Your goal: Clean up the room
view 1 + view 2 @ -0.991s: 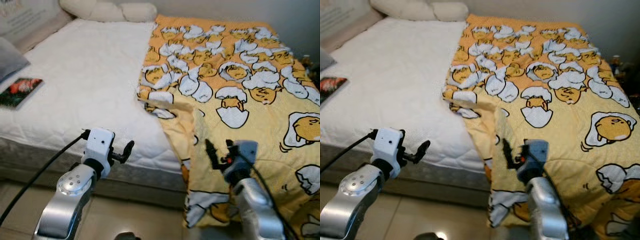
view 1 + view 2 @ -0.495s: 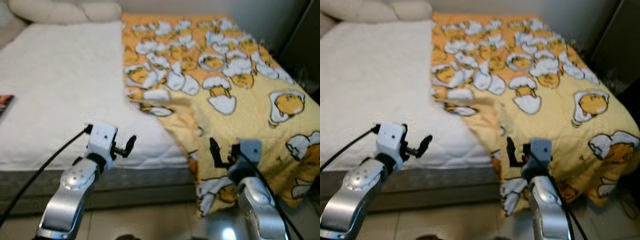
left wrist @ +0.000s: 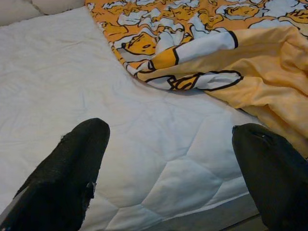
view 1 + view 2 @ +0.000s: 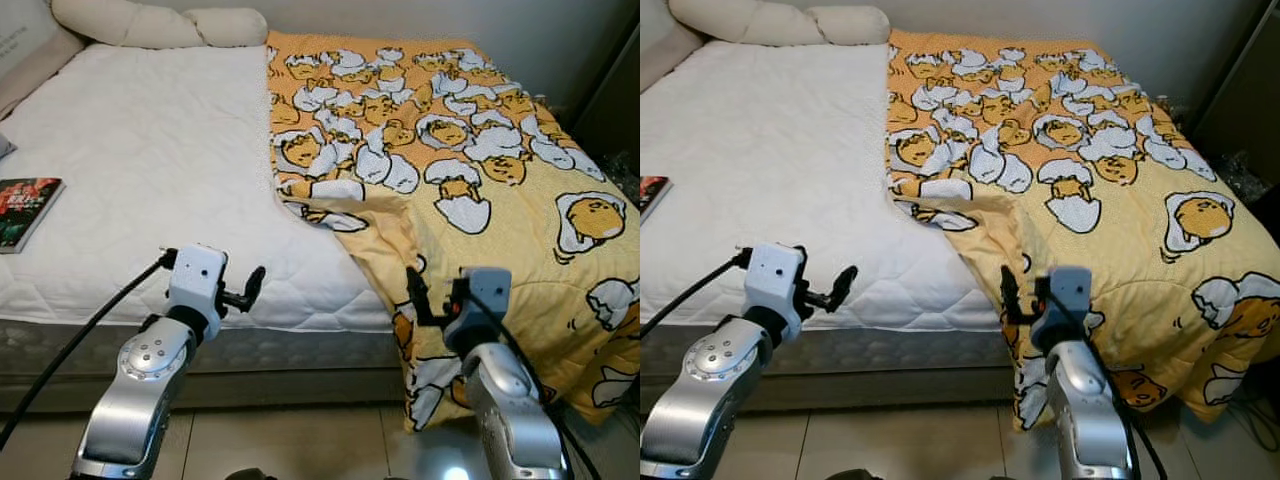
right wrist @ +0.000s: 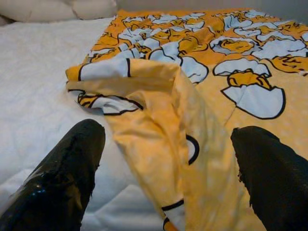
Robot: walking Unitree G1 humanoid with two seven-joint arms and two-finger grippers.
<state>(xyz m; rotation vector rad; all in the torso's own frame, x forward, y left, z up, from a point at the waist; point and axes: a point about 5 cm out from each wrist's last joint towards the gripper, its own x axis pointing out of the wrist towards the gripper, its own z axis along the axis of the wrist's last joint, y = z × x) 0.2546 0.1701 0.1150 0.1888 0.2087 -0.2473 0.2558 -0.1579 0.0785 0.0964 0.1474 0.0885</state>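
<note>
Bedroom noted: a wide bed with a white quilted mattress (image 4: 150,180), two cream pillows (image 4: 150,20) at its head edge, a tiled floor (image 4: 300,440) below its foot edge.

A yellow-and-orange quilt printed with egg characters (image 4: 470,150) is spread over the right half of the bed and hangs over the foot edge toward the right corner. Its inner edge is turned back in a loose fold (image 5: 144,91) near mid-bed. A dark-covered book (image 4: 25,205) lies at the left edge.

The left claw (image 4: 245,290) is held spread and empty above the foot edge, over bare mattress. The right claw (image 4: 425,295) is also spread and empty, just before the hanging quilt.

The quilt is judged soft, light and limp; it will sag and drag, not slide stiffly. The folded inner edge or a foot corner looks the best hold.

Compared with one second ago, the whole view has shifted, so the camera is taken to have moved; the quilt's lie appears unchanged, and both claws are raised as before.
</note>
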